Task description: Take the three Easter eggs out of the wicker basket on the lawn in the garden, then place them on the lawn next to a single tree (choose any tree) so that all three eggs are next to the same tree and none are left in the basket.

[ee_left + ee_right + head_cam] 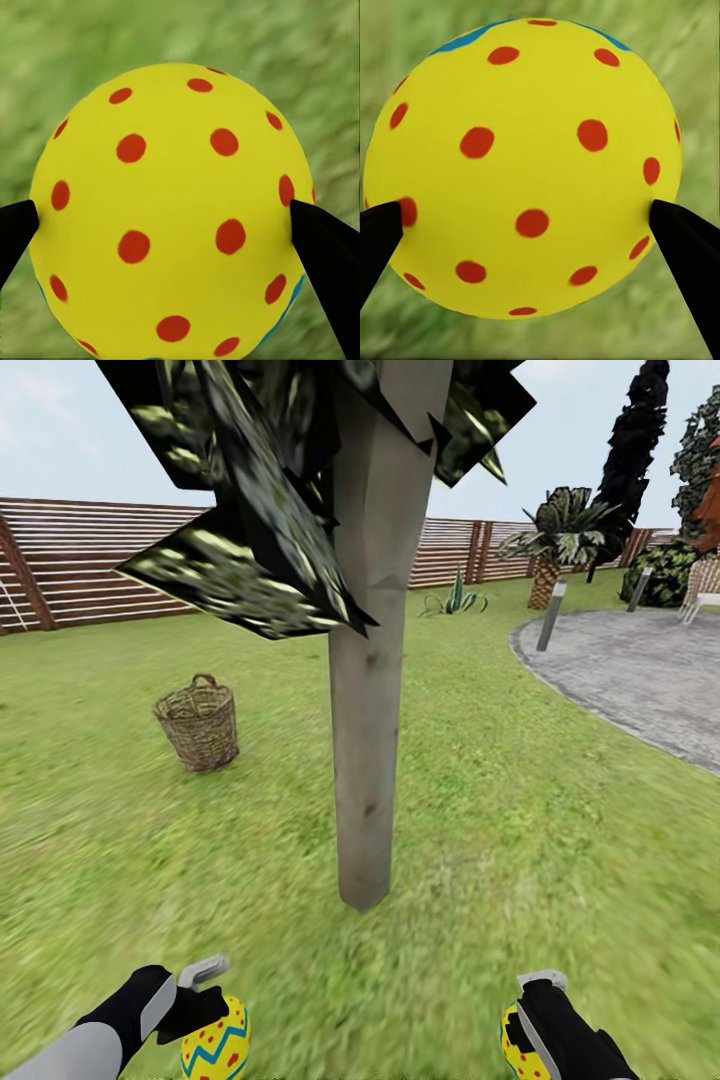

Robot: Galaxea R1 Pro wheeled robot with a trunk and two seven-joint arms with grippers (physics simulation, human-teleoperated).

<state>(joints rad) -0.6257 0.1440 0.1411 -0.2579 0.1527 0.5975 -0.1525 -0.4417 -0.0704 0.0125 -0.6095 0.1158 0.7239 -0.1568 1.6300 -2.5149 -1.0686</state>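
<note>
- Stood at the placing step: faced the pale-trunked tree [365, 760] at close range on the lawn [520, 840], an egg in each gripper.
- Left gripper [205, 1010] clenched around one Easter egg [171, 210], black fingertips [15, 229] pressed against its two sides; blue zigzag band visible on that egg from the head camera.
- Right gripper [530, 1025] likewise clenched around a second egg [521, 165], red-dotted, held above blurred grass.
- Judged next: lower both arms toward the grass near the trunk's foot, release gently so neither egg rolls off, then return for the third.
- Wicker basket [198, 725] stood upright on the lawn beyond the tree, well apart from both grippers, loop handle at its rim.
- Basket interior looked dark from this angle; could not tell whether the third egg lay inside.
</note>
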